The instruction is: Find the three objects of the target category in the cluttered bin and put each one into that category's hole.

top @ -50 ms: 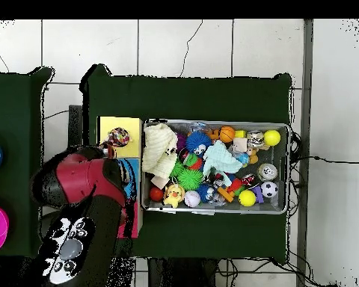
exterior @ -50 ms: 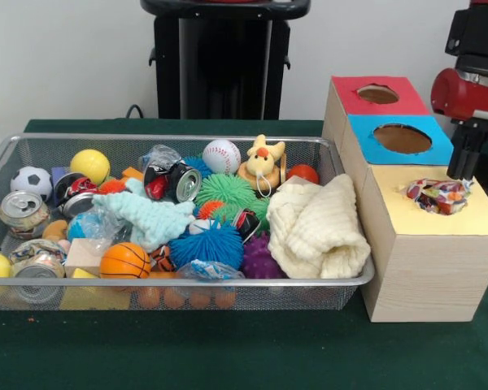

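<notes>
Gripper [exterior @ -50 ms: 465,162] positioned over wooden box [exterior @ -50 ms: 415,260], just behind yellow panel's hole; finger spread indiscernible, wrapper's edge gripped. Crumpled colourful wrapper [exterior @ -50 ms: 437,195] lodged in yellow hole, part protruding above rim; possibly a snack bag, detail too poor to confirm. Blue hole [exterior @ -50 ms: 402,138] and red hole [exterior @ -50 ms: 377,93] behind, both showing dark interiors. Wire bin [exterior @ -50 ms: 187,140] touching or just beside box, holding cream cloth [exterior @ -50 ms: 317,227], blue spiky ball [exterior @ -50 ms: 205,245], basketball [exterior @ -50 ms: 124,260], crushed cans [exterior @ -50 ms: 22,213], baseball [exterior @ -50 ms: 221,155].
</notes>
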Controlling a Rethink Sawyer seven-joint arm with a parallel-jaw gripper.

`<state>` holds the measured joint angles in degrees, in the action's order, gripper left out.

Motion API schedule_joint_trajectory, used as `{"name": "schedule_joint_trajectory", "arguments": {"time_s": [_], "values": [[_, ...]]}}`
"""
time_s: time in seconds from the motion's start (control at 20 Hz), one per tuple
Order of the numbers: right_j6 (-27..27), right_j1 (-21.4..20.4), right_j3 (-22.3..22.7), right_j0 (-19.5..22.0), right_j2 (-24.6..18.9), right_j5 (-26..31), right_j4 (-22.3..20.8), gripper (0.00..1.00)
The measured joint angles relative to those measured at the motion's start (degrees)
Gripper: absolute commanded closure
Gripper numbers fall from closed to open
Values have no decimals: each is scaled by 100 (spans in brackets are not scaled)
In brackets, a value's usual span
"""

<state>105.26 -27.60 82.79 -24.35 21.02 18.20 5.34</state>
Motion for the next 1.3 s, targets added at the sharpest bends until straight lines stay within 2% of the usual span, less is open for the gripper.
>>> {"name": "schedule_joint_trajectory", "arguments": {"time_s": [0.3,0.7,1.3], "values": [[0,-65,-51,89,30,-5,-1,100],[0,-146,-376,141,412,335,-15,100],[0,-104,-412,350,460,383,-1,100]]}}
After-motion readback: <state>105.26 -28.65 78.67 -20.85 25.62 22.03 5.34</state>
